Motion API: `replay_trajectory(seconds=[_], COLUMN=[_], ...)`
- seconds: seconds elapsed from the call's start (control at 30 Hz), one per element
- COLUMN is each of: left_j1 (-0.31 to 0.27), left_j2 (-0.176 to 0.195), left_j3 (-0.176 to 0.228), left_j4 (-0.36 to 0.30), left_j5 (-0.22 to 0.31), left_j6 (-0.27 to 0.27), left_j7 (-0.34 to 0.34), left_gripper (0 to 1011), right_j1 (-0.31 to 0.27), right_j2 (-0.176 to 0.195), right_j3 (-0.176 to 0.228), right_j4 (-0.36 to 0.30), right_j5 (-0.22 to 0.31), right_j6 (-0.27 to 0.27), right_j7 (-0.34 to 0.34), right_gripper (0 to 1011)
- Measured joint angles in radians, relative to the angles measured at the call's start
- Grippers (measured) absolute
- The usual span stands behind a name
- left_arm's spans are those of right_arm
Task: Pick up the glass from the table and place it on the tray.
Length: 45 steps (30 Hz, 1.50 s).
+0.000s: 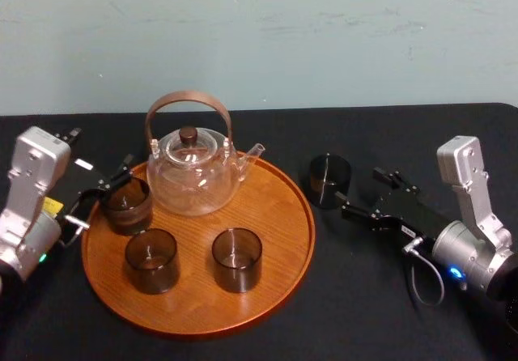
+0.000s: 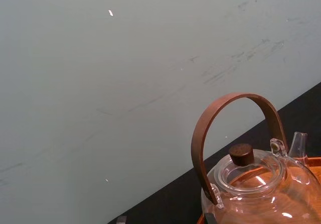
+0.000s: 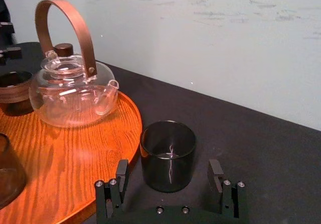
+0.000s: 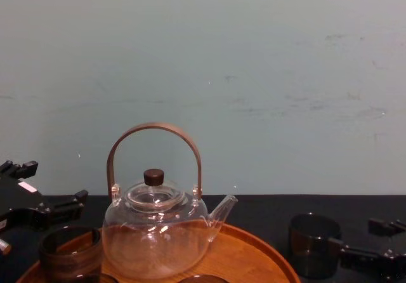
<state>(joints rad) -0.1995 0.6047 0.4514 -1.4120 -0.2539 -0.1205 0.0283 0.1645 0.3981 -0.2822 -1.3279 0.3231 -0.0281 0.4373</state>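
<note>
A dark, smoky cylindrical glass [image 1: 329, 180] is seen standing upright on the black table [image 1: 364, 304], just off the right rim of the large round orange-brown wooden tray [image 1: 279, 215] and not on it. The right gripper [image 1: 360, 191] is placed low over the table, just to the right of this glass. Its fingers [image 3: 122, 176] are spread wide, one to each side of the glass, and no contact with its wall is seen.

On the tray, a clear glass teapot with an arched brown handle [image 1: 194, 175] is set toward the back, and three more dark glasses [image 1: 237, 258] are stood in front of and beside it. The left gripper [image 1: 105, 189] is held at the tray's left edge, just beside the leftmost glass [image 1: 127, 205], with its fingers apart; whether that glass is touched cannot be told.
</note>
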Motion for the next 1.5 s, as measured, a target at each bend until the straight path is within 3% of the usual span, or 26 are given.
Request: replay_trajectory(seconds=[0.53, 1.17, 1.5], left_j1=[0.0, 0.0, 0.0], left_j2=[0.0, 0.0, 0.0], left_j3=[0.0, 0.0, 0.0], left_j4=[0.0, 0.0, 0.0], left_j5=[0.0, 0.0, 0.0], left_j6=[0.0, 0.0, 0.0], left_j7=[0.0, 0.0, 0.0], left_gripper=[1001, 1001, 1001], right_j1=[0.149, 0.264, 0.289], right_j2=[-0.053, -0.1, -0.116], right_j3=[-0.043, -0.075, -0.079], right_j4=[0.213, 0.368, 0.421], right_j5=[-0.01, -0.016, -0.011], right_j6=[-0.053, -0.09, -0.102], right_j7=[0.049, 0.099, 0.115], right_gripper=[1002, 1002, 1002])
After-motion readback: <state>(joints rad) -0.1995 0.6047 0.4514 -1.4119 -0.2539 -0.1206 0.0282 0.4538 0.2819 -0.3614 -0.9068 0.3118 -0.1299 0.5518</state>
